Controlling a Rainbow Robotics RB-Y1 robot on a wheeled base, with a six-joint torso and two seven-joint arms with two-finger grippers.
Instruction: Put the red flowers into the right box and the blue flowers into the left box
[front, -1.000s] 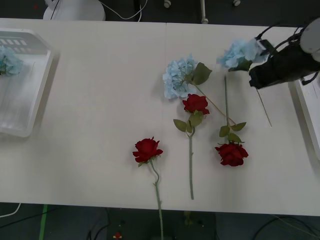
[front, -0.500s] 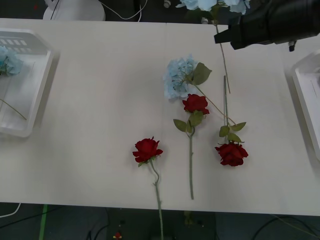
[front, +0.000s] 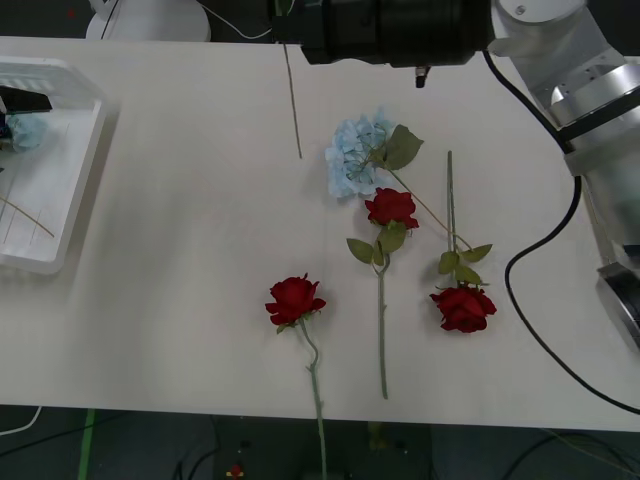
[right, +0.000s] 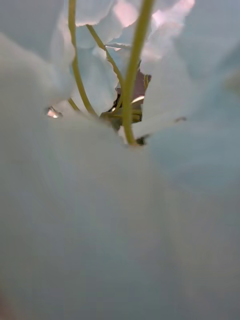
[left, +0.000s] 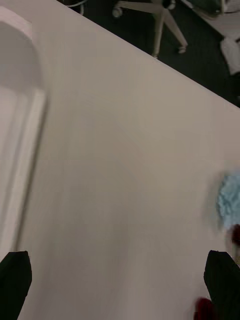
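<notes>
A robot's right arm reaches across the far edge of a white counter (front: 180, 250), carrying a blue flower toward the left box (front: 60, 190), a white slotted basket at the counter's left edge. The right hand (front: 290, 25) is at the far middle of the counter; from it the carried flower's thin stem (front: 292, 100) hangs down, its long axis running roughly from far to near. Pale blue petals (right: 65, 210) press against the right wrist camera, so the hand seems closed on the bloom end, though its fingers are hidden. The left hand (left: 120, 280) hovers open and empty by the left box, which already holds a blue bloom (front: 25, 132). Another blue flower (front: 358, 155) and three red flowers (front: 391, 208) lie mid-counter, stems mostly pointing toward the robot. Next, the carried flower likely needs moving further left, over the basket, then releasing.
</notes>
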